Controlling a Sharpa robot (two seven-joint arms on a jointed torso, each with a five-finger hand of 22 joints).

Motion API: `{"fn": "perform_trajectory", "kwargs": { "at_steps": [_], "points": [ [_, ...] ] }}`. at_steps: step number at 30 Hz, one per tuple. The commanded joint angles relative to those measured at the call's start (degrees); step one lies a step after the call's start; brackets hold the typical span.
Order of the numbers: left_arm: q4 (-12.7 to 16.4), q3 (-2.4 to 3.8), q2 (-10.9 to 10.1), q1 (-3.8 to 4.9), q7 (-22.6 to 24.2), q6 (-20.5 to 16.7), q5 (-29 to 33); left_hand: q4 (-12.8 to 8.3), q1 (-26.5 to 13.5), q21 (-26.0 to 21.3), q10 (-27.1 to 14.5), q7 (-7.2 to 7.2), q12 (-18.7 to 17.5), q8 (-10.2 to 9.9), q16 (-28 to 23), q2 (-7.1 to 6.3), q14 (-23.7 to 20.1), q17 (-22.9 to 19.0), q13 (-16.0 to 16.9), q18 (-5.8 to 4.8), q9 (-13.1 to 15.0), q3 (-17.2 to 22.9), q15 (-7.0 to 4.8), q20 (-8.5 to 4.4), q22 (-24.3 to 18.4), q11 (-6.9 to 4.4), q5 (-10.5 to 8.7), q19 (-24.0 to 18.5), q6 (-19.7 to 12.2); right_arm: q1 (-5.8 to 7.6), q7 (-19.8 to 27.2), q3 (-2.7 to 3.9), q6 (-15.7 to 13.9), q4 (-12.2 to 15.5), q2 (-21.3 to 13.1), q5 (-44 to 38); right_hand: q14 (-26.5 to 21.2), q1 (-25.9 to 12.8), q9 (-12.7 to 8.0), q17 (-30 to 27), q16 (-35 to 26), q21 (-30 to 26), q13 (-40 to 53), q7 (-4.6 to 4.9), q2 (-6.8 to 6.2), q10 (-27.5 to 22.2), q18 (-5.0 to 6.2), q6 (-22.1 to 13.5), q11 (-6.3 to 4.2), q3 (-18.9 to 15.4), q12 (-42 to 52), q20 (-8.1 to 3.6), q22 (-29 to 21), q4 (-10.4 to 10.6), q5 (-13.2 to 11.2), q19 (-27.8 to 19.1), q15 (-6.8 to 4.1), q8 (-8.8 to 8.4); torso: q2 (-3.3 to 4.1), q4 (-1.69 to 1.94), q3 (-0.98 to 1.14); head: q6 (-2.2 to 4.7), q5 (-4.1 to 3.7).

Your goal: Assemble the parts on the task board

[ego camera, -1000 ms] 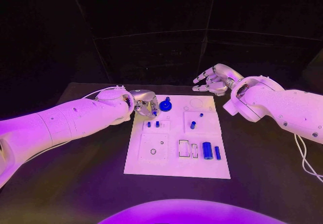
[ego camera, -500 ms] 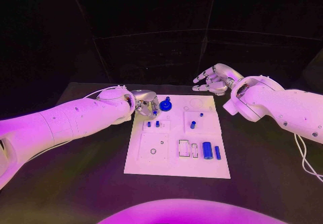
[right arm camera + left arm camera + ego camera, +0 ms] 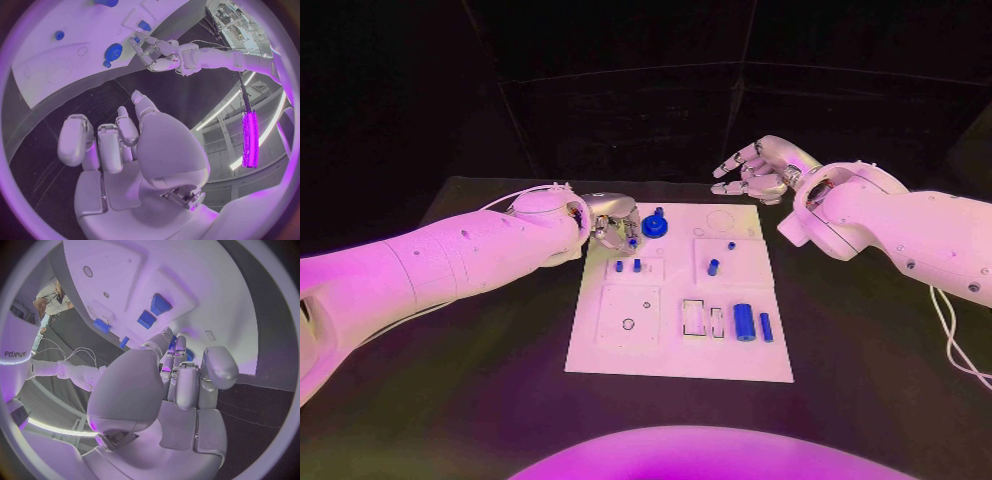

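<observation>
The left silver many-fingered hand [image 3: 609, 225] sits at the far left corner of the flat white rectangular task board [image 3: 639, 360], its fingers curled close beside the round blue disc part with a knob [image 3: 655, 228]; whether it is pinching anything I cannot tell. The right silver many-fingered hand [image 3: 757, 170] hovers beyond the board's far edge, fingers apart and holding nothing.

Risk, as I judge it: the left fingers crowd the disc and the 2 small blue pegs [image 3: 627, 266] just beside it, so a sideways drag could knock them or shift the board.

Counted on the board: 1 disc, 2 small pegs, 1 short blue peg [image 3: 713, 267], 1 tiny blue stud [image 3: 730, 245], 1 thick blue cylinder [image 3: 744, 322], 1 slim blue bar [image 3: 766, 327].
</observation>
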Motion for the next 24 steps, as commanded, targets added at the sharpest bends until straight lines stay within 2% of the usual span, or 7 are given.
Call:
{"fn": "perform_trajectory", "kwargs": {
  "at_steps": [1,7,24],
  "points": [
    [0.1,0.06,0.0,0.07,0.0,0.1,0.2,0.1,-0.5,0.3,0.5,-0.09,0.2,0.1,0.2,-0.15,0.9,0.0,0.1,-0.89,0.1,0.4,-0.42,0.04,0.1,0.03,-0.22,0.1,0.5,0.10,0.5,0.04,0.2,0.0,0.1,-0.1,3.5,-0.2,-0.1,2.6,-0.3,-0.2,0.1,-0.06,0.52,-0.1,1.11,-0.4,-0.09,-0.1,-0.2,-0.33,0.0,0.2,0.4,-0.1,-0.43,0.31,0.00,0.01,-0.02,-0.01,0.01],
    [0.0,0.06,0.0,0.06,-0.3,0.4,0.2,0.0,-0.7,0.3,0.4,-0.07,0.0,0.0,0.2,-0.36,0.9,-0.1,0.1,-0.90,0.0,0.4,-0.44,-0.01,0.1,0.07,-0.24,0.1,0.3,0.10,0.4,0.04,0.2,0.0,0.0,-0.1,3.5,-0.2,-0.1,2.6,-0.3,-0.2,0.1,-0.06,0.52,-0.1,1.11,-0.4,-0.09,-0.1,-0.2,-0.33,0.0,0.2,0.4,-0.1,-0.43,0.31,0.01,-0.02,0.00,-0.02,0.03],
    [-0.1,0.06,0.0,0.06,-0.7,1.4,0.4,0.1,-2.3,0.0,-2.1,0.77,-1.8,-1.8,0.0,-1.51,0.6,-0.9,-0.1,-0.91,-0.7,0.4,0.32,0.48,0.2,1.07,-0.31,-0.3,-1.9,0.10,0.4,0.04,0.2,0.0,0.0,-0.1,3.5,-0.2,-0.1,2.6,-0.3,-0.2,0.1,-0.06,0.52,-0.1,1.11,-0.4,-0.09,-0.1,-0.2,-0.33,0.0,0.2,0.4,-0.1,-0.43,0.31,-0.01,0.02,0.02,-0.23,-0.08]
  ]
}}
